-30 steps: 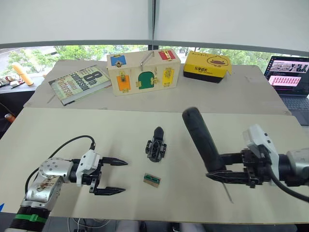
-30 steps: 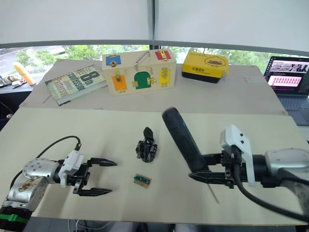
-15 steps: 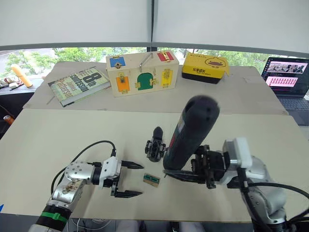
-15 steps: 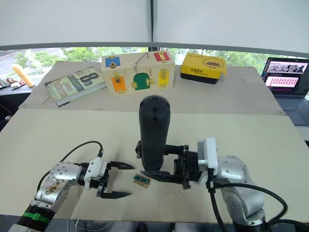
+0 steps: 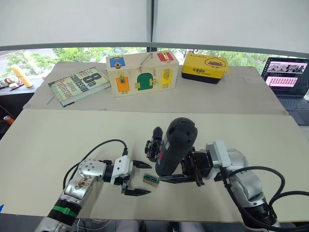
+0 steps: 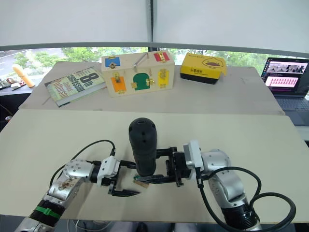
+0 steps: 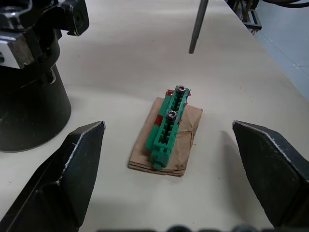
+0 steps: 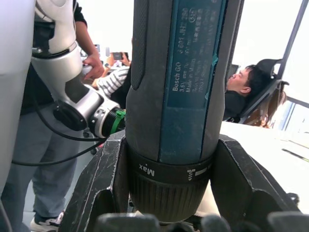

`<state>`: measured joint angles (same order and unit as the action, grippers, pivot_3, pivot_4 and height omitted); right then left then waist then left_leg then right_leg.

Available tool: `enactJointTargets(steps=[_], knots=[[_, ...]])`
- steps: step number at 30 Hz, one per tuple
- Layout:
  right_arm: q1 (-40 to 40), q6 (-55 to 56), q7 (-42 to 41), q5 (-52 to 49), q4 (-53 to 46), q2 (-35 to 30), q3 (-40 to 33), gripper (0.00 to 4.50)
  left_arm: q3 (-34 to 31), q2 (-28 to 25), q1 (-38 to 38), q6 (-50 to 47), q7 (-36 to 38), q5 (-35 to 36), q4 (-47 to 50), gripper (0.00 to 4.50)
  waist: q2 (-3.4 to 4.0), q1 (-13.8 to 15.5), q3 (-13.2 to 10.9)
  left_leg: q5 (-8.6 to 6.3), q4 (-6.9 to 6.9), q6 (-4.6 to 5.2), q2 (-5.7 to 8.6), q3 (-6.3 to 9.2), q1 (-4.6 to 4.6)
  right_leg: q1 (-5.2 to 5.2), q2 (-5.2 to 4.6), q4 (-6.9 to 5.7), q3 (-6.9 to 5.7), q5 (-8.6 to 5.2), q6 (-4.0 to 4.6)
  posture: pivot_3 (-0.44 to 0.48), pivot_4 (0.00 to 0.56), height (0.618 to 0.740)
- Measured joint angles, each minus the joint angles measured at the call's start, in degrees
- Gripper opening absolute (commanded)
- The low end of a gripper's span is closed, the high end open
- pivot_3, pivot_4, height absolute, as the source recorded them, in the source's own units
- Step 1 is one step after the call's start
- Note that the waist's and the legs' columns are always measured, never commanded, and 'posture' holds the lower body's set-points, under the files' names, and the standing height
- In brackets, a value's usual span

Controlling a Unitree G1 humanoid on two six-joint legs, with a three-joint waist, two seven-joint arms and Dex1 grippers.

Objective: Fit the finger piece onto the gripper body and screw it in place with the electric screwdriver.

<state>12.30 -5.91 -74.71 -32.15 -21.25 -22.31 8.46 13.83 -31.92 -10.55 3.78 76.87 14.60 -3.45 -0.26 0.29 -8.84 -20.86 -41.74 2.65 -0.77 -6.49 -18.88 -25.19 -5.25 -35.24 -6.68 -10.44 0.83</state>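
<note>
Near the lower centre of the left eye view, the electric screwdriver (image 5: 175, 146) is clamped upright between the fingers of the right gripper (image 5: 179, 177). Left of it, the left gripper (image 5: 140, 179) is held with fingers spread apart, either side of a small green-and-tan block (image 7: 167, 129). Just behind the screwdriver, the gripper body (image 5: 153, 143) is seen on the table (image 5: 72, 135).

- The right gripper (image 6: 155, 179) clamps the upright electric screwdriver (image 6: 143, 145).
- The left gripper (image 6: 129, 178), fingers apart, faces the small green-and-tan block (image 6: 140, 183).
</note>
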Motion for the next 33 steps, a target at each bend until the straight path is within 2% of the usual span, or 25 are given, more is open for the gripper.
enactJointTargets(steps=[15, 33], knots=[[0.7, 0.0, 1.2, 0.5, 1.7, -0.2, 3.7, 1.95, 0.9, 0.3, 0.4, 0.0, -1.2, -0.6, 0.3, 4.50, 0.06, 0.3, 0.0, -0.01, 0.00, 0.02, -0.01, 0.04, 0.01, 0.01, -0.04, 0.01, -0.01, 0.00, 0.00, 0.000, 0.150, 0.740], [1.4, 0.0, 2.0, 0.5, 2.8, -0.6, 4.0, 1.95, 0.7, 0.1, 1.1, 0.0, -2.0, -0.6, 0.7, 4.50, 0.13, 0.2, 0.1, -0.01, 0.01, 0.03, -0.06, 0.05, 0.03, 0.01, -0.05, 0.00, -0.01, 0.01, 0.01, 0.000, 0.150, 0.740]])
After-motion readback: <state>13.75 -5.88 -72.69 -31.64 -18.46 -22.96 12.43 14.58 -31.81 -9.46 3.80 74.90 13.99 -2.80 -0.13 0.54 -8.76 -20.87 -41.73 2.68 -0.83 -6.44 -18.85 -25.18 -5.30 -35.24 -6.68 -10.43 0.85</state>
